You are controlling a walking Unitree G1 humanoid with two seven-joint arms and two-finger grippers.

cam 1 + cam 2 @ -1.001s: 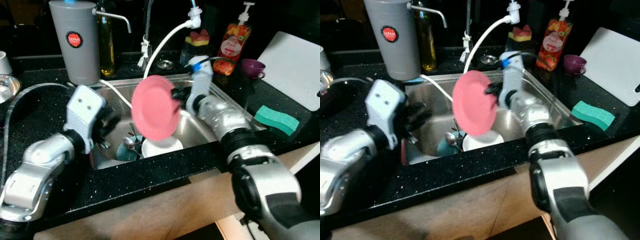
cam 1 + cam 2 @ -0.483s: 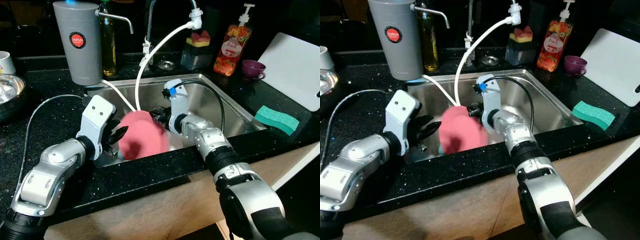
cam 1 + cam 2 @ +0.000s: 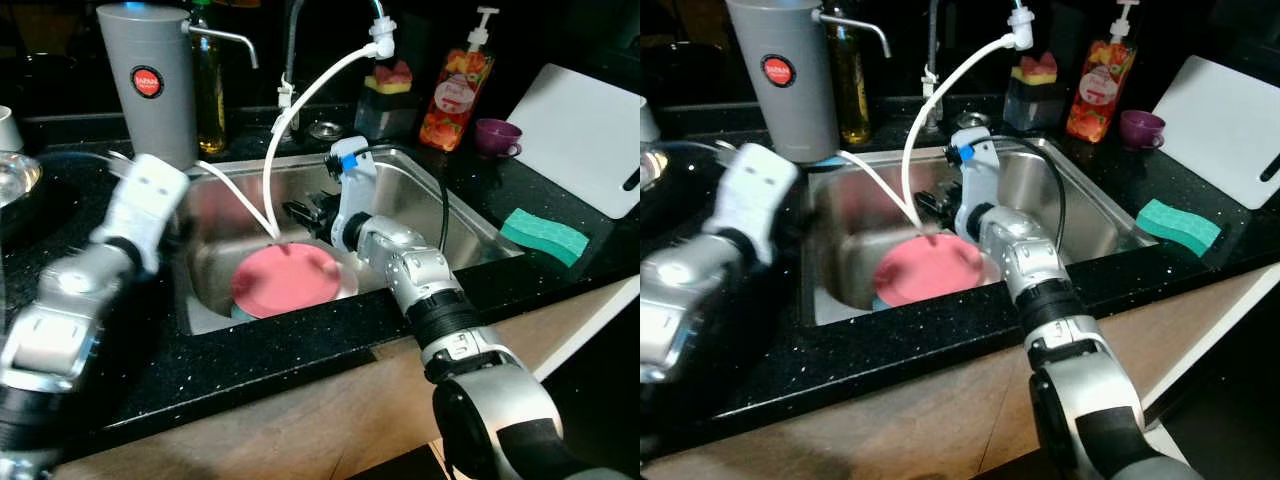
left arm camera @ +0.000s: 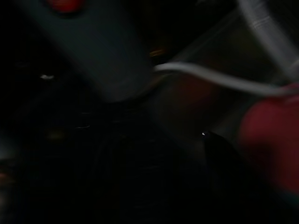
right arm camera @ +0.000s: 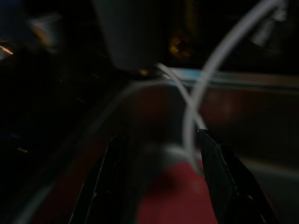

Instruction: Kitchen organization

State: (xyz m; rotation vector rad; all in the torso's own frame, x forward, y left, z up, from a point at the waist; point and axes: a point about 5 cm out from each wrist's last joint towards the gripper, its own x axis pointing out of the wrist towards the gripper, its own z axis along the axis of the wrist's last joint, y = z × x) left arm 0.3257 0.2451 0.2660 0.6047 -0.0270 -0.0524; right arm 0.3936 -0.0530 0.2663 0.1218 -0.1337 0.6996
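A pink plate [image 3: 285,280] lies flat in the steel sink [image 3: 440,215], resting on other dishes that it mostly hides. My right gripper [image 3: 305,212] is just behind the plate's far edge, above the sink. Its fingers [image 5: 219,172] are open with nothing between them, and the pink plate [image 5: 177,200] shows beyond their tips. A white hose [image 3: 300,110] curves down from the tap to the plate, right beside this gripper. My left arm [image 3: 140,210] is blurred over the counter at the sink's left rim; its wrist view is very dark.
A grey water canister [image 3: 150,80] and an oil bottle [image 3: 210,90] stand behind the sink's left corner. To the right are a soap bottle [image 3: 450,85], a purple cup [image 3: 497,135], a white cutting board [image 3: 585,135] and a green sponge [image 3: 545,232]. A metal bowl [image 3: 15,175] sits far left.
The pink plate went from upright in my right gripper down into the sink, and now lies flat and released. My left arm has pulled away from the sink, to the left.
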